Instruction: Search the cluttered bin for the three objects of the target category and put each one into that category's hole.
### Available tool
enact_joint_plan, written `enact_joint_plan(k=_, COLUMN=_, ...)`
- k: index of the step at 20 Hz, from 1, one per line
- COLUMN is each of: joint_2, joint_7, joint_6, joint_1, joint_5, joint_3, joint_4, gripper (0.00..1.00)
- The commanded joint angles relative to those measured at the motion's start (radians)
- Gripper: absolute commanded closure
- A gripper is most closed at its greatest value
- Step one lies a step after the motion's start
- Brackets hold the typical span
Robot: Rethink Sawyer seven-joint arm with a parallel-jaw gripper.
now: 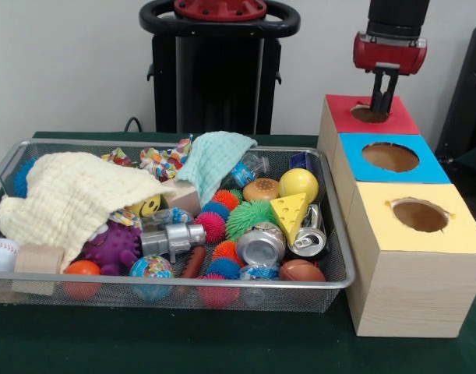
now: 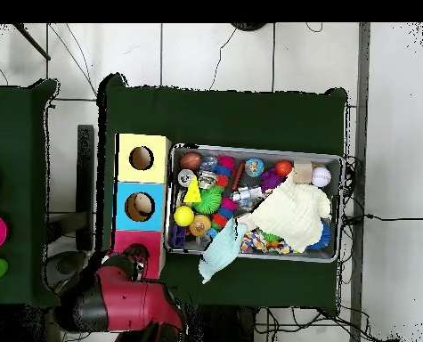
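- The wire mesh bin (image 1: 343, 265) is seen heaped with toys and partly covered by a cream cloth (image 1: 70, 199) and a pale green cloth (image 1: 214, 160).
- Three wooden boxes are ranged beside the bin: the yellow-topped box (image 1: 456, 226) nearest the camera, the blue-topped box (image 1: 354, 148) in the middle, the red-topped box (image 1: 339, 105) farthest.
- The gripper (image 1: 382, 97) is held directly over the red hole (image 1: 368, 114), its tips at the hole's mouth, fingers drawn narrow; nothing can be made out between them, and whether anything is held cannot be told.
- The step in hand is judged to be a drop at the red hole, or its completion.
- The target category is not disclosed; candidates remaining in the bin include a crushed can (image 1: 261, 243), a cheese wedge (image 1: 290, 209) and a yellow ball (image 1: 298, 184).
- The next move is judged to call for lifting clear and returning over the bin; the cloths may need shifting to expose hidden items.
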Motion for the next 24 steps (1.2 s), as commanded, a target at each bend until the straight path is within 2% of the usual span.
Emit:
enact_joint_plan(k=1, joint_2=-0.059, joint_7=0.158, joint_6=0.189, joint_1=-0.004, joint_5=0.017, joint_3=-0.021, joint_4=-0.054, gripper=1.0)
enact_joint_plan(k=6, joint_2=-0.137, joint_7=0.147, joint_6=0.375, joint_1=0.02, joint_5=-0.02, joint_3=-0.081, joint_4=-0.111, gripper=1.0)
enact_joint_plan(k=12, joint_2=-0.169, joint_7=0.087, joint_6=0.44, joint_1=-0.02, joint_5=-0.059, joint_3=-0.094, joint_4=-0.163, gripper=1.0)
enact_joint_plan(k=18, joint_2=-0.194, joint_7=-0.041, joint_6=0.43, joint_1=-0.154, joint_5=-0.063, joint_3=-0.013, joint_4=-0.176, gripper=1.0)
enact_joint_plan(k=24, joint_2=-0.177, joint_7=-0.126, joint_6=0.485, joint_1=-0.27, joint_5=-0.11, joint_3=0.056, joint_4=-0.259, gripper=1.0)
